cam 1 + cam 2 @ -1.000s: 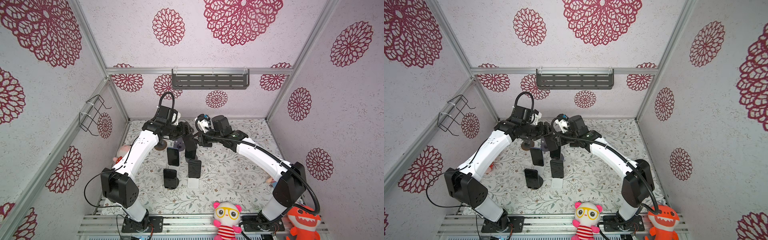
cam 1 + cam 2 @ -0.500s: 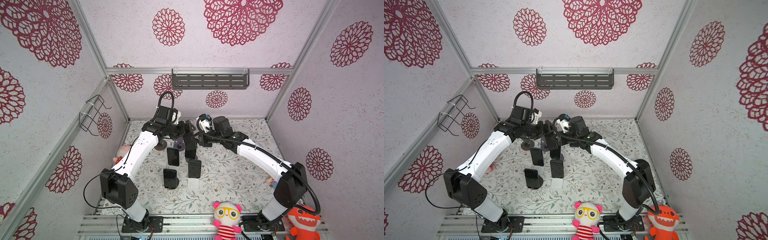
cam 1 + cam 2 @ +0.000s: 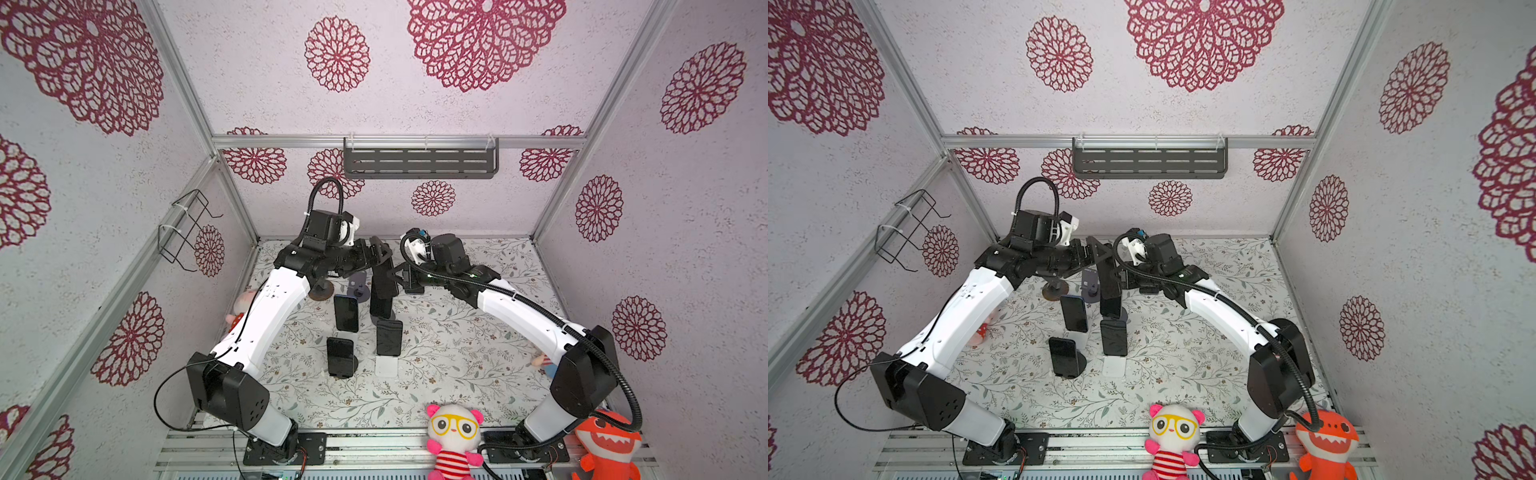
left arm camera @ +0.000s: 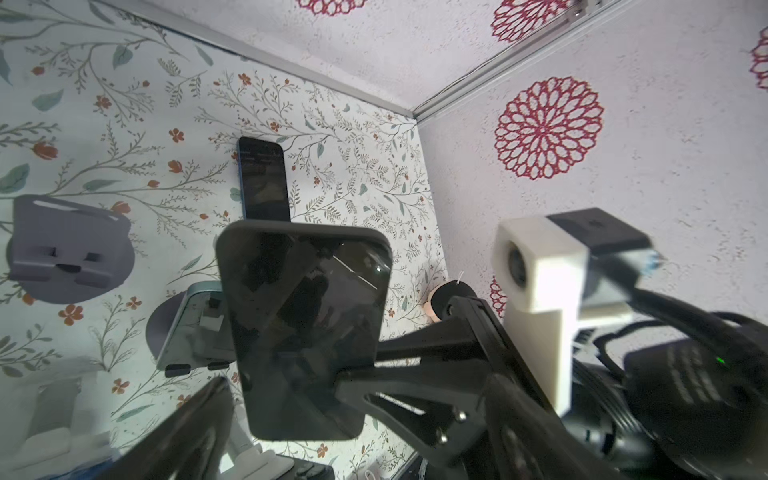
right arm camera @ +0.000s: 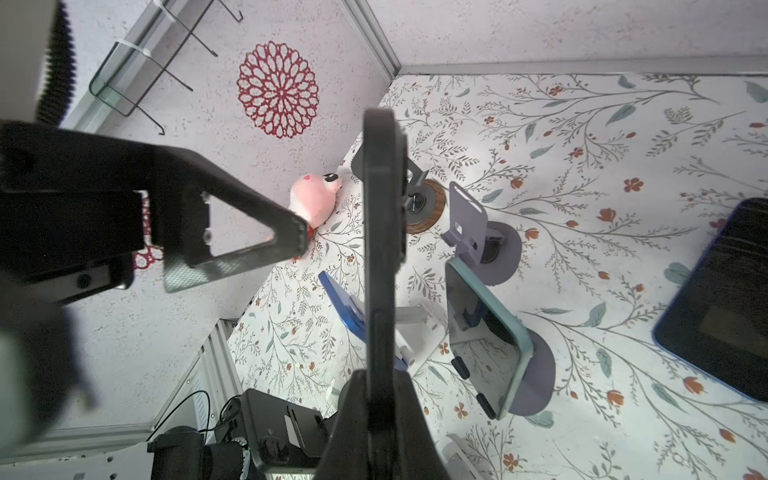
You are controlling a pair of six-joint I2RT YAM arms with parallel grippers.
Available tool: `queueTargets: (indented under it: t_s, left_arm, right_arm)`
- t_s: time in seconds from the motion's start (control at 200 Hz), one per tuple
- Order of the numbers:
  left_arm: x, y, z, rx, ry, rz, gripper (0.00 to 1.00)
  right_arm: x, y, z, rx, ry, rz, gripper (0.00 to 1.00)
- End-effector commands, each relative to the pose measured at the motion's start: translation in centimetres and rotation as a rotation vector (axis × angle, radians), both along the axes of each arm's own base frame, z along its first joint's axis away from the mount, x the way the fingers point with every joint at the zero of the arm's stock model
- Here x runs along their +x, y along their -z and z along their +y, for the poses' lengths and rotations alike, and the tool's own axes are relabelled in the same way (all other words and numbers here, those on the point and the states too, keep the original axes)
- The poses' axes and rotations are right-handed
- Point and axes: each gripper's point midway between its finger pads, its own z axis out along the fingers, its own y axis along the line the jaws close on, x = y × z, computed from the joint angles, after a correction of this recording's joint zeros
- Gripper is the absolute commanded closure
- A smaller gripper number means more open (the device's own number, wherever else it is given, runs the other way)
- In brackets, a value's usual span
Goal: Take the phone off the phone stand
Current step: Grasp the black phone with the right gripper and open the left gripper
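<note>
- pale floral-print desk [image 3: 457, 353]: dark spare phones [image 3: 340, 356] parked on small stands [image 3: 386, 368].
- left fingers [image 5: 286, 235]: just popped wide open, off the slim black phone [image 3: 381, 291].
- right fingers [image 4: 419, 345]: clamped on it alone.
- phone: hanging mid-air, clear of every stand. handover looks done, just needs setting down.

Phone [image 3: 381, 291] above table [image 3: 457, 353], second phone [image 3: 389, 337] in front, plush [image 3: 455, 440] at front edge
</note>
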Motion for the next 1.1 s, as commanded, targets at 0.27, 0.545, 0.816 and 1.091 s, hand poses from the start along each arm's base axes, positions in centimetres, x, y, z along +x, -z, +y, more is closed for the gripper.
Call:
queueTargets:
  t_s: [0.27,0.545,0.816,1.091]
  left_arm:
    - [-0.8,-1.6,2.3,0.028,-0.032,-0.094,0.03]
    - [-0.6,-1.2,5.4,0.152,-0.078,-0.151,0.03]
    - [-0.9,-0.1,7.3,0.22,-0.125,-0.14,0.03]
    - [-2.4,0.9,9.5,0.328,-0.165,-0.155,0.03]
  right_arm:
    - [0.4,-8.7,-5.6,0.136,0.107,-0.126,1.0]
    - [2.0,-7.5,-12.9,0.048,0.253,-0.084,1.0]
    - [5.0,-2.6,-19.3,-0.081,0.331,0.009,1.0]
    - [9.1,3.2,-23.1,-0.082,0.339,0.131,1.0]
